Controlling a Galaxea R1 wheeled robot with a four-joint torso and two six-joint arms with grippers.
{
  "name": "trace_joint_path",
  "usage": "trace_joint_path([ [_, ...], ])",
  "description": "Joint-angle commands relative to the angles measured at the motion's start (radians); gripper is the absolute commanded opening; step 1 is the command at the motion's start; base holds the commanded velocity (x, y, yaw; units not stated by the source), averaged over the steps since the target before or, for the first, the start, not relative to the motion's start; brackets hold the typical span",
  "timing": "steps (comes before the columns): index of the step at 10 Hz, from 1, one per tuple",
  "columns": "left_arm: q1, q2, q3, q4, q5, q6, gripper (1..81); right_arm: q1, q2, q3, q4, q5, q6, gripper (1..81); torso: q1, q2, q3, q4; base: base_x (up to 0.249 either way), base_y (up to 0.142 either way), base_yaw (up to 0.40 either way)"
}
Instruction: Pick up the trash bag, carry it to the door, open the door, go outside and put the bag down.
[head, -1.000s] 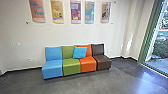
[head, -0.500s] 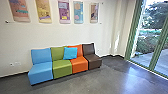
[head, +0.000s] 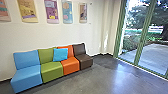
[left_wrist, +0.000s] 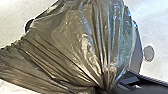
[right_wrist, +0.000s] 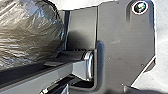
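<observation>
My left gripper (left_wrist: 107, 88) clamped on gathered neck of shiny, dark, bulging plastic trash bag (left_wrist: 72, 45); bag fans outward from grip.

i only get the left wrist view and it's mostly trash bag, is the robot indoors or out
Observer: Indoors: the head view has a row of four seats along a wall.
Operator: any way to see outside
Observer: Yes, through green-framed glass panels at the right of that picture.
Operator: anything on those seats
Observer: A bright blue cushion, resting where the green and orange seats meet.
</observation>
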Motion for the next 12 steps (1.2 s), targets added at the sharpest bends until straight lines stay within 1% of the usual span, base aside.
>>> trace_joint_path([
  [1,-0.064,0.006,0.001,0.001,0.07,0.004,1.0,0.056,0.005,0.002,-0.004,-0.059,-0.003,81.1,0.0,0.0,0.0,0.0,0.0,0.0,-0.306],
  [3,-0.064,0.006,0.0,0.001,0.07,0.004,1.0,0.056,0.006,0.002,-0.004,-0.059,-0.003,81.1,0.0,0.0,0.0,0.0,0.0,0.0,-0.298],
  [5,-0.065,0.007,0.001,0.001,0.07,0.01,1.0,0.056,0.008,0.001,-0.004,-0.059,-0.003,81.1,0.0,0.0,0.0,0.0,0.0,0.0,-0.277],
  [12,-0.07,0.011,-0.001,0.001,0.067,0.01,1.0,0.065,0.012,-0.005,-0.005,-0.06,-0.003,81.1,0.0,0.0,0.0,0.0,0.0,0.0,-0.258],
])
